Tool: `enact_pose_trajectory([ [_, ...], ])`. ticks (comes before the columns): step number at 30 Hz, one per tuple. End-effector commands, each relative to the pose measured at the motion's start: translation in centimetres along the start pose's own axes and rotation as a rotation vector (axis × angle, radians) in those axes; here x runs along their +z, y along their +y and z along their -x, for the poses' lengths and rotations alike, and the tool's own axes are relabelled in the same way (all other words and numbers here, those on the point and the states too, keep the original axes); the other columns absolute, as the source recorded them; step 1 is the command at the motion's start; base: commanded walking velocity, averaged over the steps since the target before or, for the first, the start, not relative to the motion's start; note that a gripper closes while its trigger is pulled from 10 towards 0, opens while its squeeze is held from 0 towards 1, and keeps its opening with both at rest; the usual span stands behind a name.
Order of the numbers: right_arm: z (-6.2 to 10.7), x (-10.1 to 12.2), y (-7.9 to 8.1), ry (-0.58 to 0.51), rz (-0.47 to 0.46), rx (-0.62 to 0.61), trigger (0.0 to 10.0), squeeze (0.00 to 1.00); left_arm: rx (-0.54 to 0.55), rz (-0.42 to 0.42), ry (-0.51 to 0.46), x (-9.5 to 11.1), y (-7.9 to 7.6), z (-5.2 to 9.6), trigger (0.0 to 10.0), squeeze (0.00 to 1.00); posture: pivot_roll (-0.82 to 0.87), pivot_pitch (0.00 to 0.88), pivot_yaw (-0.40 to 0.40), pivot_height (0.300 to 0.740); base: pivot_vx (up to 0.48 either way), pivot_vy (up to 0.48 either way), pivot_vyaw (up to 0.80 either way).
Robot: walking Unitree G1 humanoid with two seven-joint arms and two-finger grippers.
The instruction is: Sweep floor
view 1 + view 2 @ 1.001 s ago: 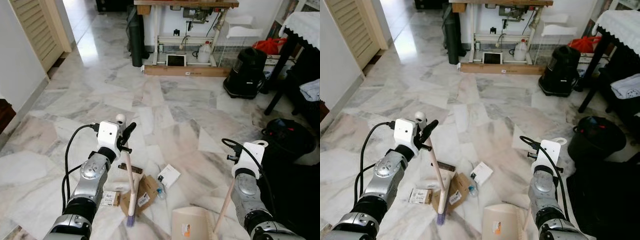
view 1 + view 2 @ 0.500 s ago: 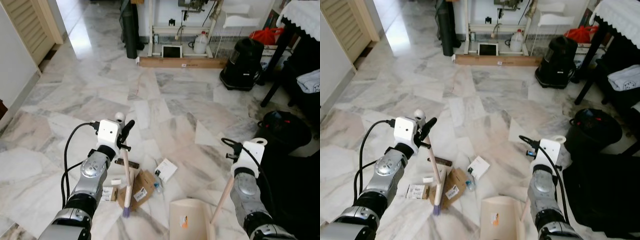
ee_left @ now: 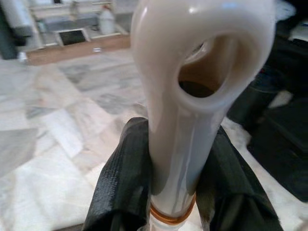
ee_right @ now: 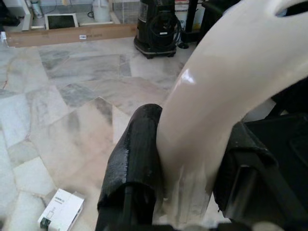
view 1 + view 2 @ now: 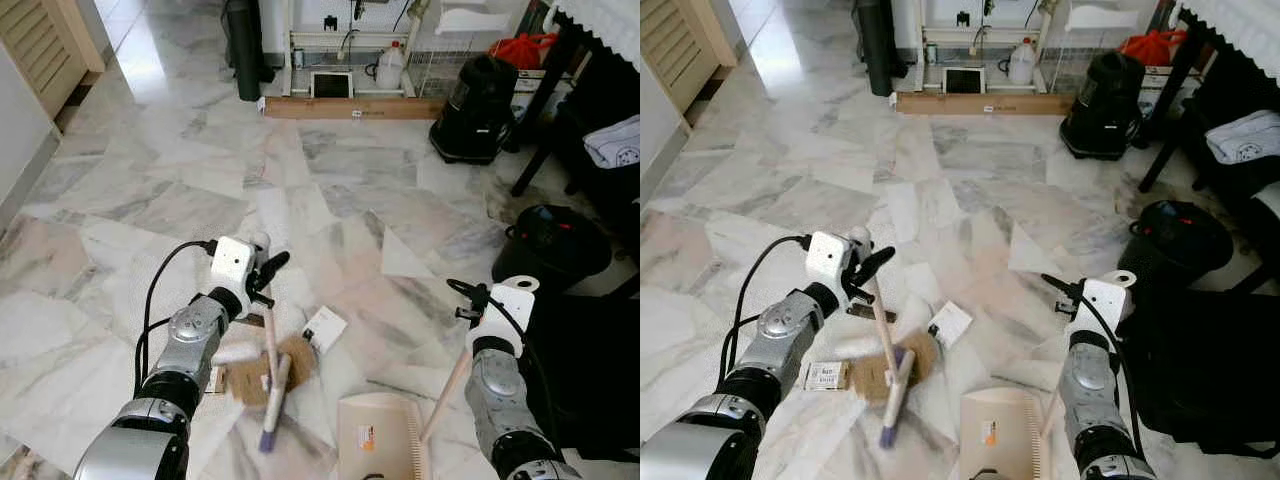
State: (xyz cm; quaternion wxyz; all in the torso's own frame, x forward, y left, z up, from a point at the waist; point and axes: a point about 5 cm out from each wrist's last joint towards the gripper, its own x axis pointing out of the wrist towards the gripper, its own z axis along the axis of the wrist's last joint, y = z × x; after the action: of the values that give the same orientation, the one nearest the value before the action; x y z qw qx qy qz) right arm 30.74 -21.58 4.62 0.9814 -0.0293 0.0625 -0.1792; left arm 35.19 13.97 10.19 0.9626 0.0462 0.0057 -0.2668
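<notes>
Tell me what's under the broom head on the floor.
The broom head rests on a flattened brown cardboard piece lying on the marble floor. Whatever sits beneath the cardboard is covered. A small labelled box lies beside it.

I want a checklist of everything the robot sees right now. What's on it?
Surface: marble floor, bare around the litter.
Job's things: broom slanting over the litter; dustpan beside it.
Clutter: brown cardboard, white box, small label box.
Grippers: left gripper shut on broom; right gripper shut on dustpan handle.
Cables: black cable looping off the left wrist.
Surroundings: black bin, black vacuum, white jug.
</notes>
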Motion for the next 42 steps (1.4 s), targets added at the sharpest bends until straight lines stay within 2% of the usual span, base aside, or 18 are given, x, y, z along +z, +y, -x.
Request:
enact_pose_trajectory([
  [1, 0.1, -0.2, 0.2, 0.020, 0.001, 0.010, 10.0, 0.00, -0.038, 0.060, 0.059, -1.2, -0.3, 0.4, 10.0, 0.00, -0.14, 0.159, -0.045, 0.740, 0.000, 0.000, 0.00],
  [6, -0.2, -0.1, 0.4, 0.034, 0.001, 0.016, 10.0, 0.00, -0.071, 0.067, 0.075, -1.0, 0.5, 1.0, 10.0, 0.00, -0.12, 0.141, -0.041, 0.740, 0.000, 0.000, 0.00],
  [19, -0.6, 0.0, 0.8, 0.057, -0.003, 0.023, 10.0, 0.00, -0.163, 0.098, 0.012, 1.8, 1.4, 2.9, 10.0, 0.00, -0.05, 0.081, -0.040, 0.740, 0.000, 0.000, 0.00],
  [25, -0.9, 0.1, 0.9, 0.067, 0.002, 0.022, 10.0, 0.00, -0.224, 0.150, -0.004, 3.1, 0.6, 3.4, 10.0, 0.00, -0.03, 0.049, -0.036, 0.740, 0.000, 0.000, 0.00],
  [35, -1.0, 0.2, 0.9, 0.069, 0.005, 0.024, 10.0, 0.00, -0.283, 0.289, -0.075, 4.9, -0.9, 2.8, 10.0, 0.00, -0.01, 0.018, -0.035, 0.740, 0.000, 0.000, 0.00],
  [40, -1.1, 0.2, 0.9, 0.058, 0.028, 0.033, 10.0, 0.00, -0.255, 0.277, -0.104, 5.7, -0.6, 2.7, 10.0, 0.00, 0.00, 0.005, -0.035, 0.740, 0.000, 0.000, 0.00],
  [42, -1.1, 0.3, 0.9, 0.055, 0.067, 0.040, 10.0, 0.00, -0.173, 0.253, -0.165, 6.8, 0.4, 2.8, 10.0, 0.00, 0.00, 0.002, -0.036, 0.740, 0.000, 0.000, 0.00],
])
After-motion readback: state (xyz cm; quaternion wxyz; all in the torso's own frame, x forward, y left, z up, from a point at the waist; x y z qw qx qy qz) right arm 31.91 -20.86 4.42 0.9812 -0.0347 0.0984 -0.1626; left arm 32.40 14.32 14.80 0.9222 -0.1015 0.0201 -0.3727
